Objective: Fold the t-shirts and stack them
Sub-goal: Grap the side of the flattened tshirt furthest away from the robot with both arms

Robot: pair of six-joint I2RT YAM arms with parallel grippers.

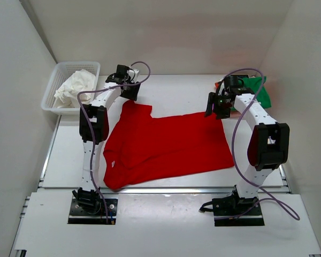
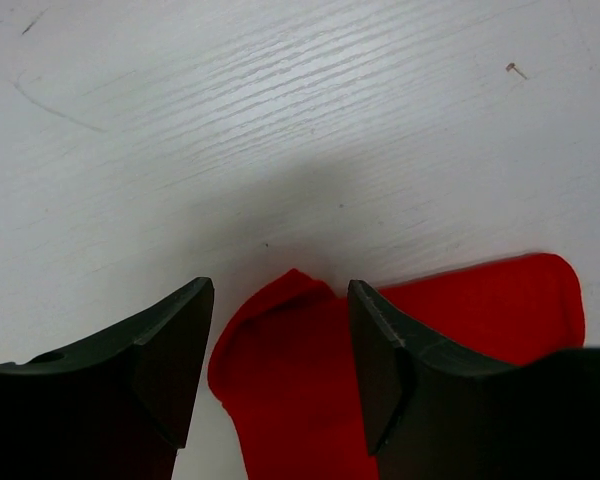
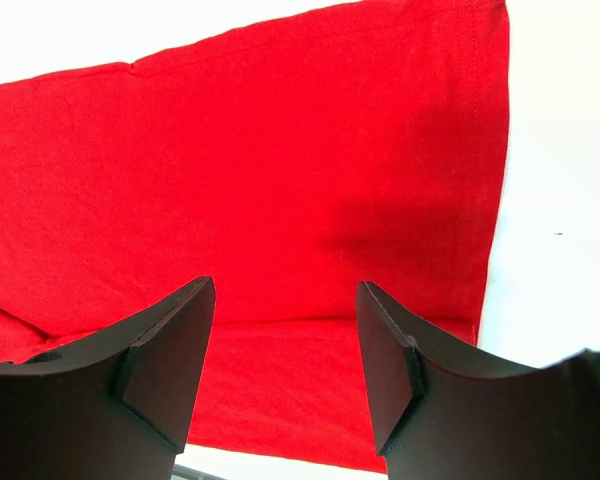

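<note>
Your left gripper (image 2: pixel 278 290) hangs, jaws apart, over the red t-shirt (image 1: pixel 166 144) sleeve tip; right gripper (image 3: pixel 285 292) likewise spread above its body, empty.

There is one red t-shirt (image 1: pixel 166 142), one green t-shirt (image 1: pixel 260 90), one white basket (image 1: pixel 50 90) and one white cloth (image 1: pixel 75 85). One left arm (image 1: pixel 92 126) and one right arm (image 1: pixel 267 143) make two.

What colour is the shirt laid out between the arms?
Bright red shirt; top external view shows best.

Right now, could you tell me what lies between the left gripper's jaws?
The left wrist view shows a corner of the red t-shirt between the open jaws of the left gripper.
</note>
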